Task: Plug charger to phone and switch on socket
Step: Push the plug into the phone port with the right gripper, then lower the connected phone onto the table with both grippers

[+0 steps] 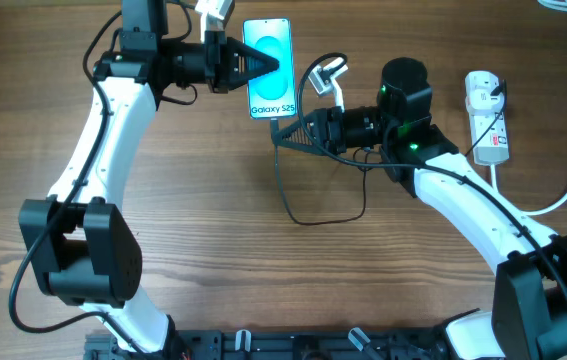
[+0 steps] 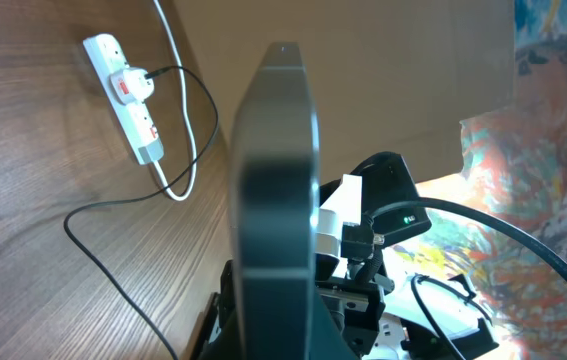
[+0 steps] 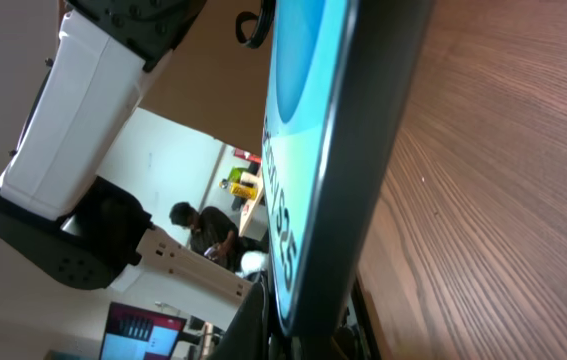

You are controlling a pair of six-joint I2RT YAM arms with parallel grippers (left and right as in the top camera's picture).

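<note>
step: seat plug in phone | left end effector [image 1: 248, 65] pinched on phone [image 1: 270, 60] side edge, screen up | right end effector [image 1: 285, 135] closed on charger [image 1: 323, 221] plug at phone's lower end | advice: align with port, push straight, left bracing | socket [image 1: 487, 125] well apart, right

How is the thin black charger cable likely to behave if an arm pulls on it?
Probably floppy: the charger cable lies in a loose loop on the table. It looks thin, so likely light. Pulled hard, it might drag the socket it seems plugged into.
</note>
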